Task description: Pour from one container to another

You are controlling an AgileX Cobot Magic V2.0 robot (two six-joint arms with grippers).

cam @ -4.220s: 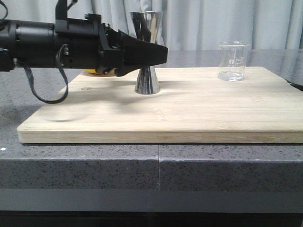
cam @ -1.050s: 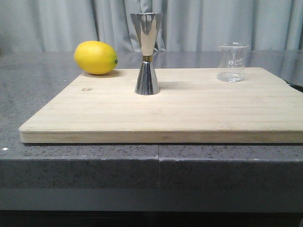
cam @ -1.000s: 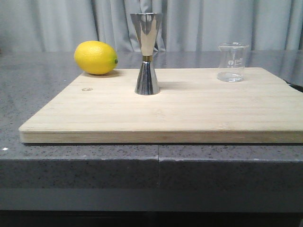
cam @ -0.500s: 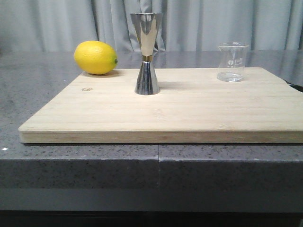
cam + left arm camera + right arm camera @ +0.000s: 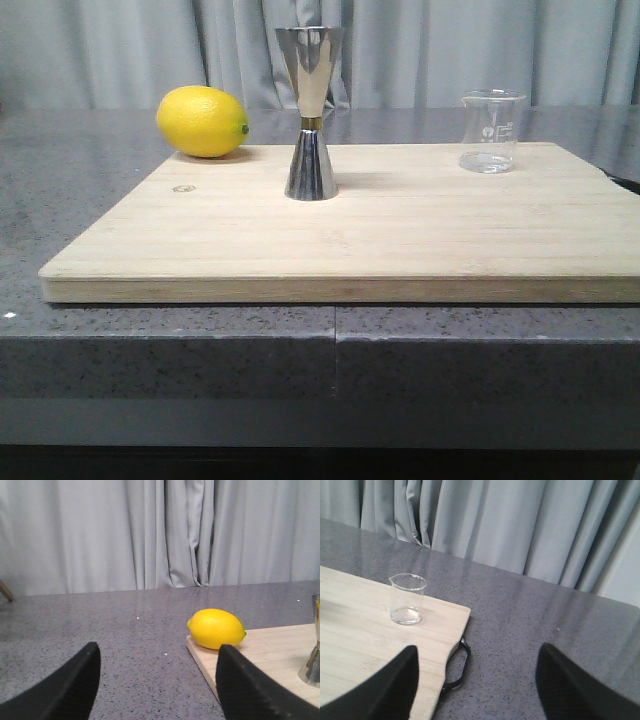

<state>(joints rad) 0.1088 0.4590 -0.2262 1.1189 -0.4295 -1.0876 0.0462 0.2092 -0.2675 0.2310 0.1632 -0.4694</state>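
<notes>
Gone from over the board's left side is the left arm that blocked the lemon [image 5: 202, 121]; nothing else has shifted. Near the far right corner of the cutting board [image 5: 340, 250] stands the glass beaker [image 5: 491, 131], upright, ahead and to the left of the right gripper [image 5: 477, 680], whose fingers are spread wide and hold nothing. That arm is nearer. Likewise wide apart, the left gripper [image 5: 157, 685] faces the lemon. About midway between the far and near edges, left of centre, stands the steel jigger [image 5: 310, 112]. White marks on the beaker are too small to read.

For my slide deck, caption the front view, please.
Lemon, steel jigger and glass beaker stand apart on a bamboo board.
</notes>
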